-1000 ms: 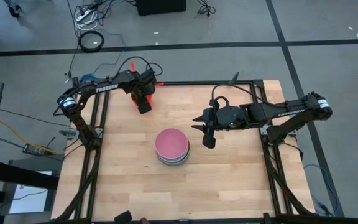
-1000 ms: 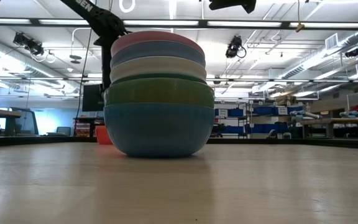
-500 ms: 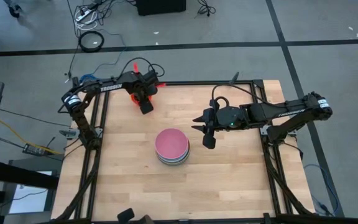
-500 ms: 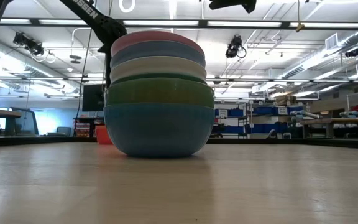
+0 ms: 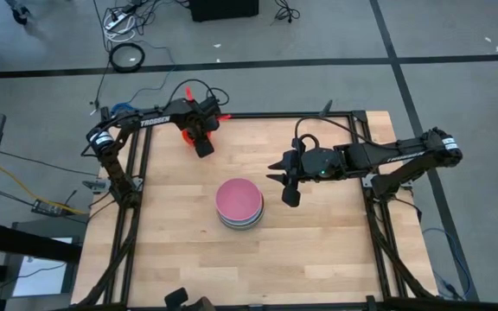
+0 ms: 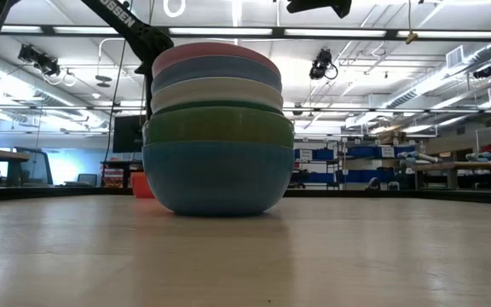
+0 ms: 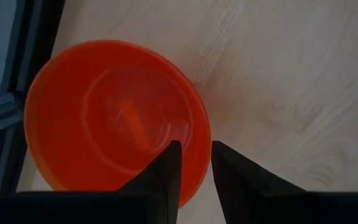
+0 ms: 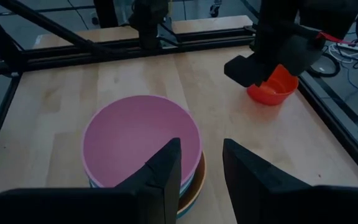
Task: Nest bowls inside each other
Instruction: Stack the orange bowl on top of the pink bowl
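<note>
Nested bowl stack, pink bowl uppermost, stands mid-table. Red bowl at the far-left corner is straddled at its rim by the lowered left gripper, jaws parted. Right gripper is held beside the stack, parted, empty.

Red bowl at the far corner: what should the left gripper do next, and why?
Probably close and lift. In the left wrist view the left gripper straddles the red bowl's rim, one of its fingers inside, the other outside. The bowl sits apart from the stack, so it looks like a remaining piece to nest.
</note>
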Robot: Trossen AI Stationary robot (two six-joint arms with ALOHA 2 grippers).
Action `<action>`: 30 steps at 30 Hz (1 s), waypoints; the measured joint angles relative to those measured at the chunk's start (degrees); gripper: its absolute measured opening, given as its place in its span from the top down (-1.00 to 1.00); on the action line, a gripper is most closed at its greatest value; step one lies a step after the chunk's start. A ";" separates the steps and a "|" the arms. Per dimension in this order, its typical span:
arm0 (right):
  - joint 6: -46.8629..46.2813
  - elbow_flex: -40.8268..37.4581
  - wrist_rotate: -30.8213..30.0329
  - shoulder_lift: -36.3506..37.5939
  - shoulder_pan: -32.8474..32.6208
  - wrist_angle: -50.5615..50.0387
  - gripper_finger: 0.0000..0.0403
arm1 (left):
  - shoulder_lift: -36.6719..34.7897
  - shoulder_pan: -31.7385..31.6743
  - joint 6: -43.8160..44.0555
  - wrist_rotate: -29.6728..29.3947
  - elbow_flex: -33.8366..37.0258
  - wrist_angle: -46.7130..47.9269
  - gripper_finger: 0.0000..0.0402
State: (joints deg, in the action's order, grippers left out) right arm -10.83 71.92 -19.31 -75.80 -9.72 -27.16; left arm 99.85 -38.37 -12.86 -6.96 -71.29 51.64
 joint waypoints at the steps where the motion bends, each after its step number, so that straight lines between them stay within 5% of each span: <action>1: 0.00 0.00 0.00 -0.01 0.00 -0.02 0.47 | 0.00 0.00 0.00 0.00 0.00 0.04 0.53; 19: -0.02 0.00 0.00 0.01 -0.02 0.00 0.47 | 3.40 -0.15 -0.22 0.15 -0.02 -1.03 0.54; 30: 0.33 0.00 0.00 0.01 -0.01 -0.02 0.47 | 3.28 -0.24 -0.31 0.15 -0.02 0.74 0.73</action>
State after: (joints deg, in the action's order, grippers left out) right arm -10.50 71.92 -19.31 -75.79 -9.72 -27.18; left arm 103.13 -38.61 -13.17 -6.81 -71.31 52.38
